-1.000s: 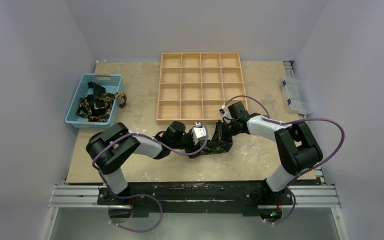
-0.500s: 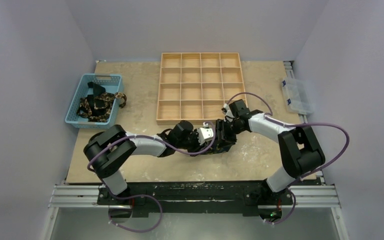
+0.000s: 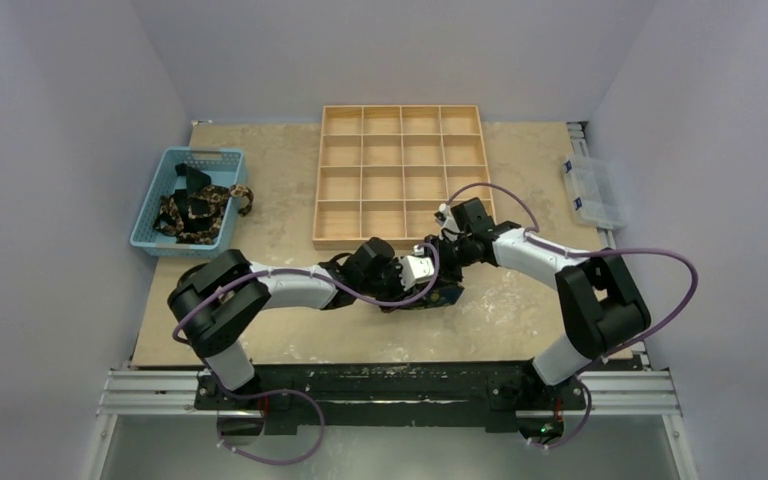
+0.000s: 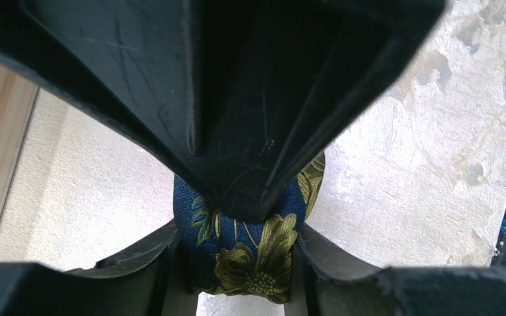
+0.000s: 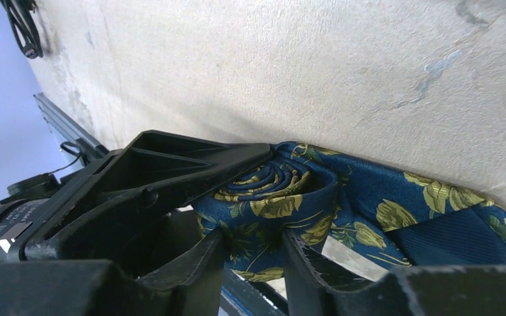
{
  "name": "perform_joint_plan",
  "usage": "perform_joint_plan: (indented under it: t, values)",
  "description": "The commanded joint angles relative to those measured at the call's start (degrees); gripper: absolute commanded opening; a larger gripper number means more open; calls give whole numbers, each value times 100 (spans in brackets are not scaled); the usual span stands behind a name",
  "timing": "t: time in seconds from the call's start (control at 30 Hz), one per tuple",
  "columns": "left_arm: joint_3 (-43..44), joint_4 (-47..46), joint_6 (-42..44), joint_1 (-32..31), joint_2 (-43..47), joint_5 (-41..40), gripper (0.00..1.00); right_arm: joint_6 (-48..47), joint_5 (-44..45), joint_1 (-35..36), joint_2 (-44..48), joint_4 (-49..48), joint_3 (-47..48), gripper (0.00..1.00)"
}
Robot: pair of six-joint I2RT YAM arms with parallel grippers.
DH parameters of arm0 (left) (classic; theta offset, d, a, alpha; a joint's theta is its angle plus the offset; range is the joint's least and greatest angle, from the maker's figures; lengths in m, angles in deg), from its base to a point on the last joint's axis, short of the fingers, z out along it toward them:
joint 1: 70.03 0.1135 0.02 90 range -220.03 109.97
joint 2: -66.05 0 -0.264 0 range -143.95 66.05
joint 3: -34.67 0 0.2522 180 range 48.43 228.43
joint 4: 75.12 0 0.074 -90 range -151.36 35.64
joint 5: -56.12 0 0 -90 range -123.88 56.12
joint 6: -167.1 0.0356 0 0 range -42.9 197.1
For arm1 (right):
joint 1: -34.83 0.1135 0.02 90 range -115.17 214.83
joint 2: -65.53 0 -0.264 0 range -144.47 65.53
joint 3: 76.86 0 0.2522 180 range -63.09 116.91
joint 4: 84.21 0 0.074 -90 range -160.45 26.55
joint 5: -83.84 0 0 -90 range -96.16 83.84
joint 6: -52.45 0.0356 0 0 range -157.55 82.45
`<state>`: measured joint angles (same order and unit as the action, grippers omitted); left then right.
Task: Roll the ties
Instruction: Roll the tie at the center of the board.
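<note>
A navy tie with gold flowers [image 3: 444,294] lies on the table just in front of the wooden tray, partly rolled into a coil. My left gripper [image 3: 428,272] is shut on the coil [image 4: 247,253], one finger [image 4: 141,253] on each side. My right gripper [image 3: 442,262] is also shut on the same coil [image 5: 270,204], its fingers [image 5: 306,260] pinching it; the spiral of the roll shows, and a loose tail [image 5: 435,217] trails off to the right. More dark gold-patterned ties [image 3: 195,208] lie piled in the blue basket.
The wooden tray [image 3: 401,176] with its grid of compartments stands behind the grippers. The blue basket [image 3: 186,200] is at the left edge of the table. A clear plastic box [image 3: 594,192] sits at the right edge. The table's front edge is close.
My left gripper has stayed in place, beside the right gripper. The right gripper has shifted slightly back. The tie stays between them.
</note>
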<state>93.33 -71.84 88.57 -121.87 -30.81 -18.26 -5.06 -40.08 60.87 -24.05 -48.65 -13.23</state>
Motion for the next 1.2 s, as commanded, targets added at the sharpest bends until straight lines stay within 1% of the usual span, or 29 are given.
perform_joint_plan:
  t: [0.0,0.03,0.07,0.1,0.2,0.4,0.53,0.67,0.83,1.17]
  values:
    - [39,293,-88,-34,-82,30,25,-74,138,32,-198,-120,-41,26]
    - [30,268,-107,-30,-61,52,27,-120,173,24,-217,-112,-72,18]
    - [-3,164,-142,-22,-24,58,32,-173,205,30,-268,-57,-89,5]
    - [-70,37,-186,-15,19,51,36,-251,270,22,-309,21,-99,0]
    - [-324,-505,-272,35,169,118,47,-436,542,24,-301,184,-209,0]
    - [-662,-1423,-433,68,329,472,53,-667,928,-26,-384,108,-628,0]
    - [-769,-1817,-613,68,306,613,54,-737,1013,-101,-420,-28,-823,0]
    - [-996,-2366,-777,92,293,508,55,-830,1074,-302,-378,-30,-911,0]
    - [-1277,-3214,-925,121,22,715,53,-939,1323,-354,-428,239,-881,0]
    - [-1177,-3964,-831,119,-579,989,51,-834,1692,-360,-488,396,-881,0]
